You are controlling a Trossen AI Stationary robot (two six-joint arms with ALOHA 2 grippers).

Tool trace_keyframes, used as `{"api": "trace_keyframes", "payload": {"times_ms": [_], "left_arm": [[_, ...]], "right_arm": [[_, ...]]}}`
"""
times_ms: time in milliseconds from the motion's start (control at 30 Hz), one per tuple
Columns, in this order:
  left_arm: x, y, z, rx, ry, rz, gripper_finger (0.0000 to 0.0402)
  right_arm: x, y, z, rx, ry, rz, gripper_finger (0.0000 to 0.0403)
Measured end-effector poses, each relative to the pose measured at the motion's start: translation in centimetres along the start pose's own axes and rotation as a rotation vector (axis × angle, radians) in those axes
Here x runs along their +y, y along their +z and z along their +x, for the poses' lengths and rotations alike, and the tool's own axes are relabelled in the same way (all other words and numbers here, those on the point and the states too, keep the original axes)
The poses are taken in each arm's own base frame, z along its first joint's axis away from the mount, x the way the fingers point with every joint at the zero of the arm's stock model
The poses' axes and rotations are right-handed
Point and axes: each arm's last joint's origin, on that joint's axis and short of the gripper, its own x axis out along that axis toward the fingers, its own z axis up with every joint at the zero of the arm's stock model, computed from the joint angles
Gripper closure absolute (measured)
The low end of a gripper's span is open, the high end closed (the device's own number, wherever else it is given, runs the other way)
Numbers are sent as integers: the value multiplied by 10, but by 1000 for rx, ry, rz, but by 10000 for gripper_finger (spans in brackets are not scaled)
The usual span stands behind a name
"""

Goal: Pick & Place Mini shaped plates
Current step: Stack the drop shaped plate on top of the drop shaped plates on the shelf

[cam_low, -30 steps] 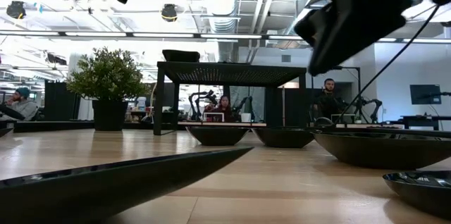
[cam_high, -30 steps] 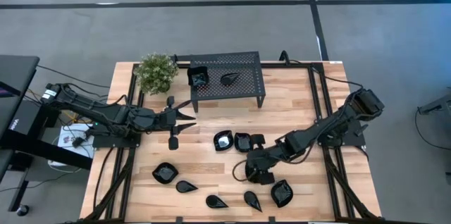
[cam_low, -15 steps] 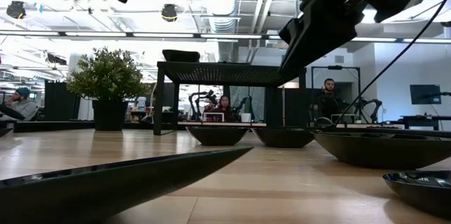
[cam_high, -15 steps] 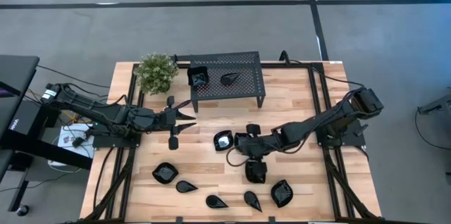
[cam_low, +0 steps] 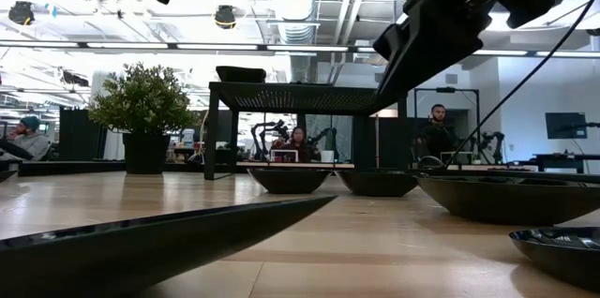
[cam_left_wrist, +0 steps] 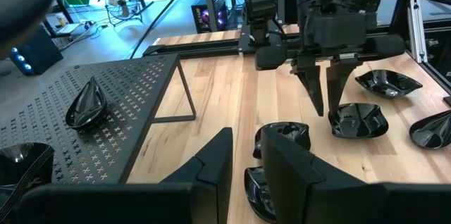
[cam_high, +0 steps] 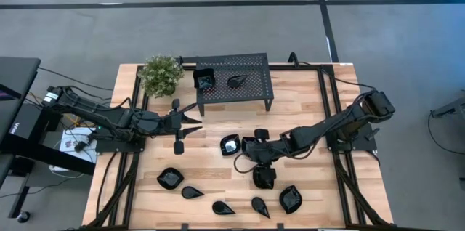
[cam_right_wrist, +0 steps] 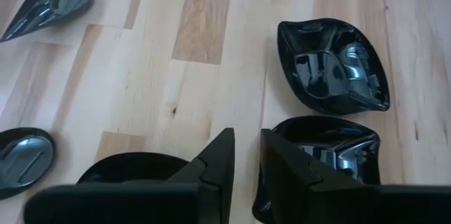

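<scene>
Several glossy black mini plates lie flat on the wooden table; a squarish one [cam_high: 230, 144] and its neighbour [cam_right_wrist: 331, 153] sit mid-table. More lie near the front edge, among them a teardrop [cam_high: 192, 192] and a round one [cam_high: 171, 179]. Two more, a squarish plate [cam_high: 205, 80] and a teardrop [cam_high: 237, 81], rest on the perforated stand [cam_high: 254, 89]. My right gripper [cam_high: 245, 155] hangs slanted down over the mid-table plates, open by a narrow gap with nothing in it [cam_right_wrist: 243, 160]. My left gripper [cam_high: 192, 123] waits at the left, open by a narrow gap, holding nothing.
A potted plant [cam_high: 160, 75] stands at the far left corner beside the stand. Black rails [cam_high: 325, 115] run along the table's sides. Bare wood lies between the two grippers and right of the stand. People sit in the room behind the table.
My right gripper has swung from over the plate near the front edge toward the far edge and a little left, now above the mid-table plates, then stopped. That front plate now shows partly uncovered on the table. No finger gap has changed.
</scene>
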Motion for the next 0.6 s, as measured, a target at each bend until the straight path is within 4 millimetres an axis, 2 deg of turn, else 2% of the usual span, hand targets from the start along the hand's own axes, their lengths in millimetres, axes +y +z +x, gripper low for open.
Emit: {"api": "trace_keyframes", "payload": {"times_ms": [333,433,600], "left_arm": [[0,0,0,-3,0,-2,325],[0,0,0,-5,1,-2,325],[0,1,0,-6,1,-3,325]], "right_arm": [[-1,0,0,5,-3,1,339],[-1,0,0,4,-3,-49,339],[-1,0,0,-3,1,-23,324]]}}
